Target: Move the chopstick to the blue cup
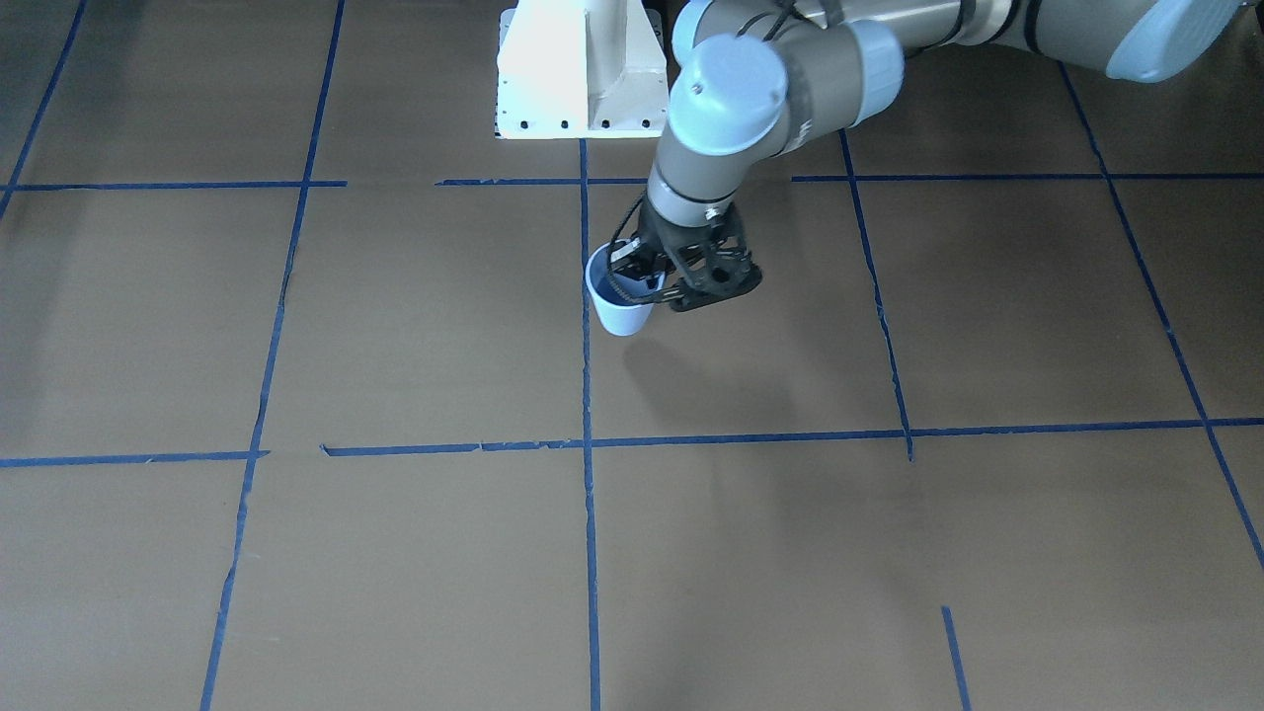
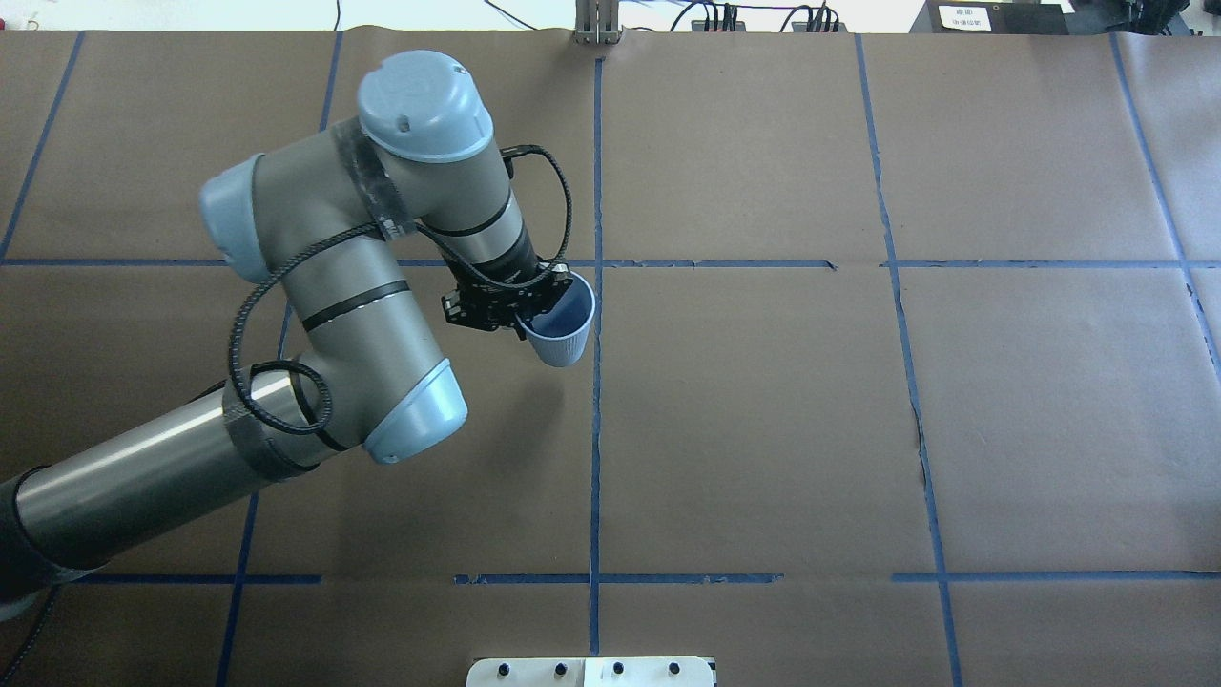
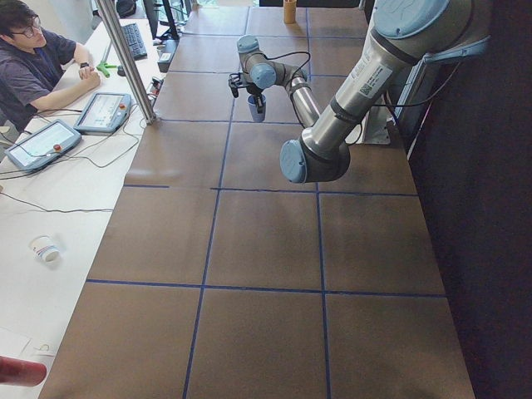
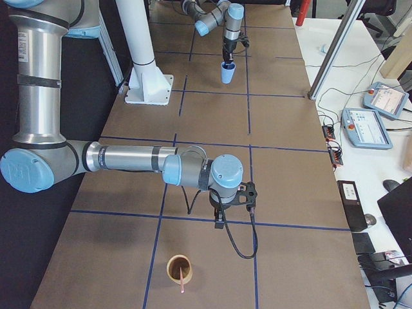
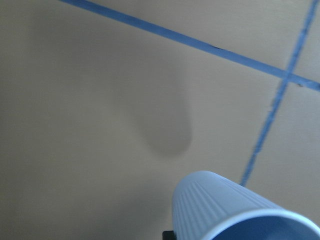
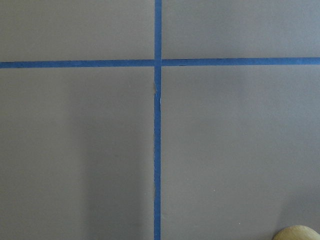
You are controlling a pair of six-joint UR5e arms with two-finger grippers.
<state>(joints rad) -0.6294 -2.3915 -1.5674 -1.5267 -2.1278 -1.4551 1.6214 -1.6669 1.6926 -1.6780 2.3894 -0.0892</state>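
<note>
The thin pinkish-red chopstick [image 4: 185, 282] stands leaning in a tan round cup [image 4: 170, 273] at the desk's end, well apart from the ribbed light-blue plastic cup [image 1: 619, 308]. That blue cup is clamped by its rim in the left arm's fingers [image 1: 691, 286]. It seems to hang tilted, off the brown paper-covered desk [image 2: 763, 429], because its shadow falls apart from it in the left wrist view.

The right arm's fingers [image 4: 219, 222] hover far from the blue cup and near the tan cup; they are spread.

The step in hand looks like bringing stick and blue cup together. The blue cup's mouth should face upward and be held steady. The right fingers should take the chopstick high on its shaft and draw it out along its lean, so the tan cup does not tip.

The left fingers already cover part of the blue cup's rim, which narrows the opening for the drop. A white pedestal base [image 1: 578, 79] stands just behind the blue cup. Farther off, a seated operator [image 3: 33, 58] works at a side bench.
</note>
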